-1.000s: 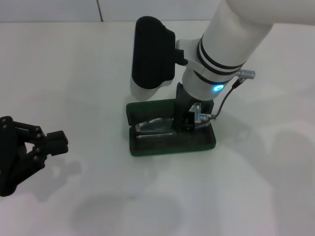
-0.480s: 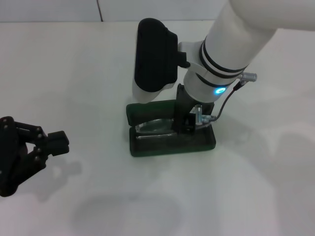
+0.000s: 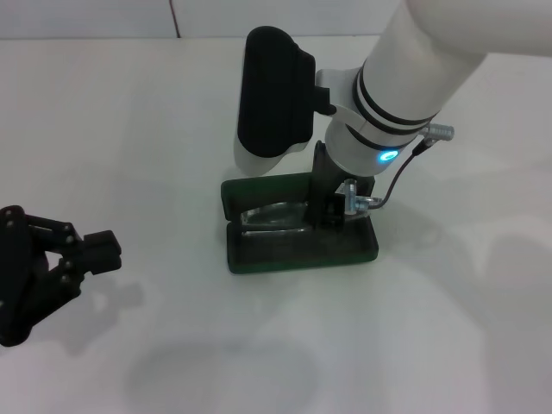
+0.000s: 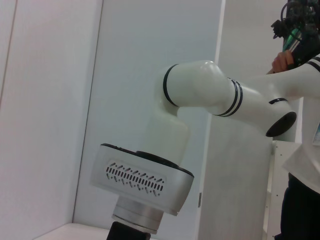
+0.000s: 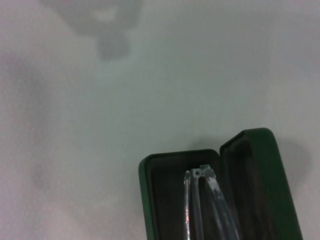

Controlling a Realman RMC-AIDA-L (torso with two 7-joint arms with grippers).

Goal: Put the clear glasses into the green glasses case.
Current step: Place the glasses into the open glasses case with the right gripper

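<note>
We see the clear glasses (image 3: 274, 217) lying inside the open green glasses case (image 3: 297, 250). Our right gripper (image 3: 332, 207) reaches down into it; whether its fingers grip we cannot tell. The left gripper (image 3: 82, 254) idles nearly closed, well apart.

Clear glasses (image 3: 274, 217) transparent plastic; green glasses case (image 3: 297, 252) matt.

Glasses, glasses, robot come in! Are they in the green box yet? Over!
Right gripper down in open green glasses case. Clear glasses lying inside. Left gripper parked aside. Nothing blocking.

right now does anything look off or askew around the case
Nothing stands out. The green glasses case lies open and flat on the white table, the clear glasses inside it under the right gripper. The left gripper sits idle, apart.
</note>
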